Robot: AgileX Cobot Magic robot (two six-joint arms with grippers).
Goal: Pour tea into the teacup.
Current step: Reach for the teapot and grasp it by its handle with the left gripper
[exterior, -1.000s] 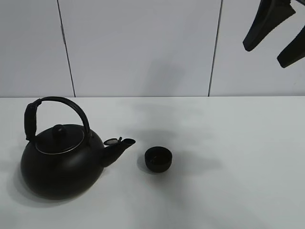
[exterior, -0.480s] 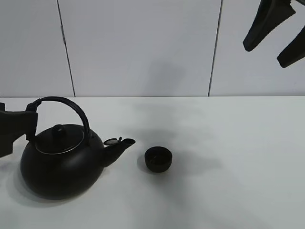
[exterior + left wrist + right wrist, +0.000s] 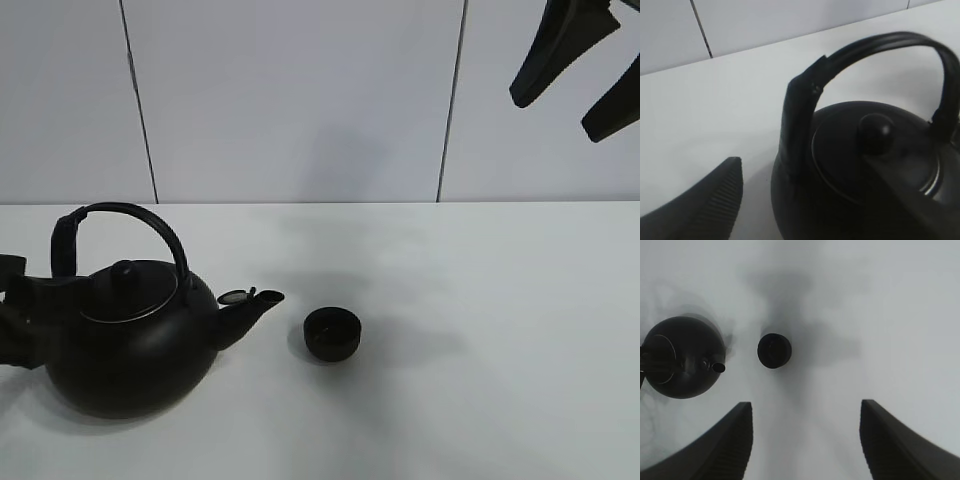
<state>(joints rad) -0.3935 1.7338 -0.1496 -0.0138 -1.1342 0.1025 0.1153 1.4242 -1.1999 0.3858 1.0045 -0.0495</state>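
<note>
Loads of bare worktop (image 3: 500,400) right of the teacup (image 3: 331,333), kettle spout (image 3: 262,300) near its left. It's small, round, matte black. Left jaws gape either side of the kettle handle (image 3: 875,42), holding nothing; right jaws open, empty, high up

Surface: a plain white flat tabletop (image 3: 500,400).
Left part: a big black round-bodied kettle (image 3: 130,350) with an arched handle stands upright, its spout pointing toward the middle.
Middle: a small round matte-black teacup (image 3: 331,333) stands upright near the spout, apart from it.
</note>
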